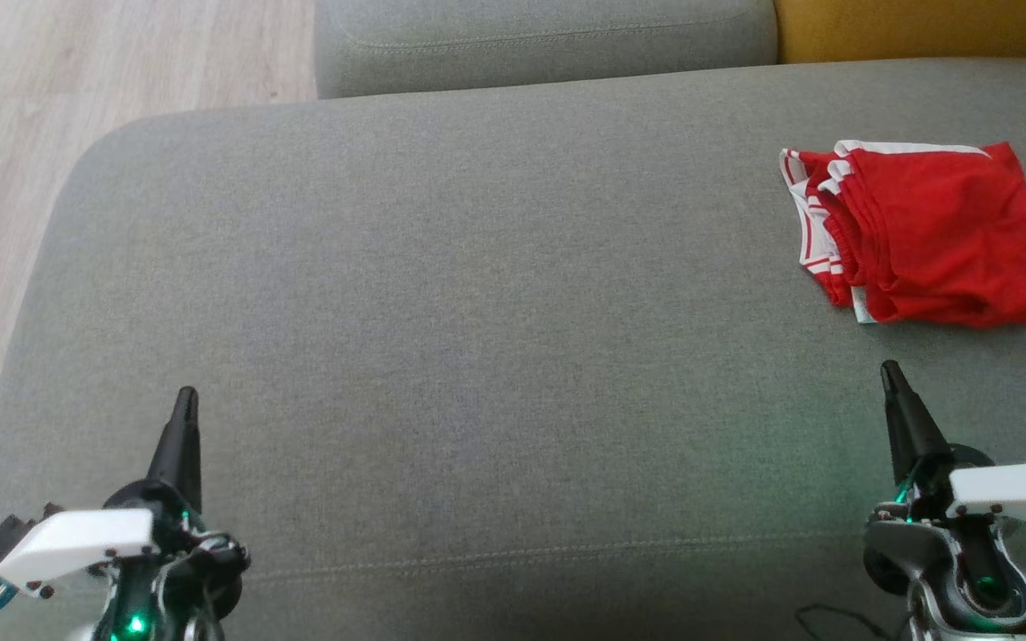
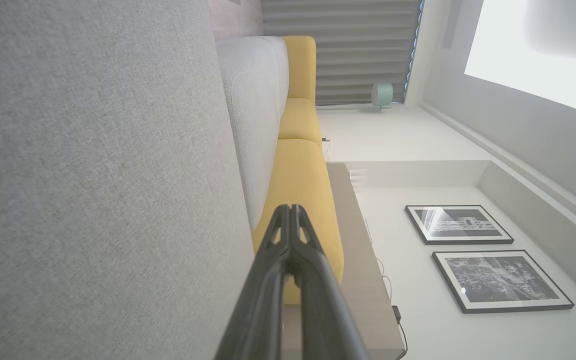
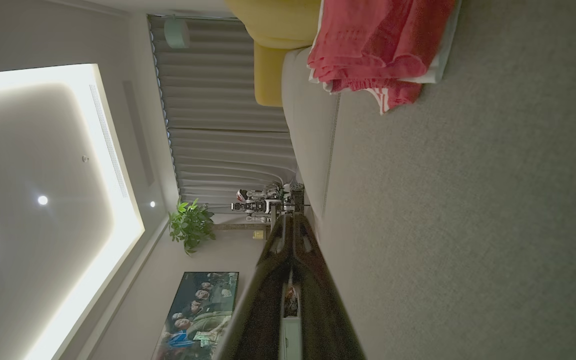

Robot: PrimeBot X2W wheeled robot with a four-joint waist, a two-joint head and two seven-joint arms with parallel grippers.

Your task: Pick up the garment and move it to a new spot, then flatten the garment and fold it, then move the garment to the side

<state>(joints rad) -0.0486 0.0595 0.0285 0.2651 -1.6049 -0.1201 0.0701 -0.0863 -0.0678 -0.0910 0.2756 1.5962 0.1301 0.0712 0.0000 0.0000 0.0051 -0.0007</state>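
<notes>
A red garment with white trim lies folded in a compact pile at the far right of the grey sofa cushion. The right wrist view shows the garment at its top, well beyond the fingertips. My left gripper hovers at the lower left, shut with nothing in it; its fingers press together. At the lower right, my right gripper is also shut and holds nothing, a short way in front of the garment and apart from it; its fingers meet at the tips.
A second grey cushion and a yellow cushion stand behind the seat. Wooden floor lies past the cushion's left edge. The wrist views show curtains, a plant and framed pictures.
</notes>
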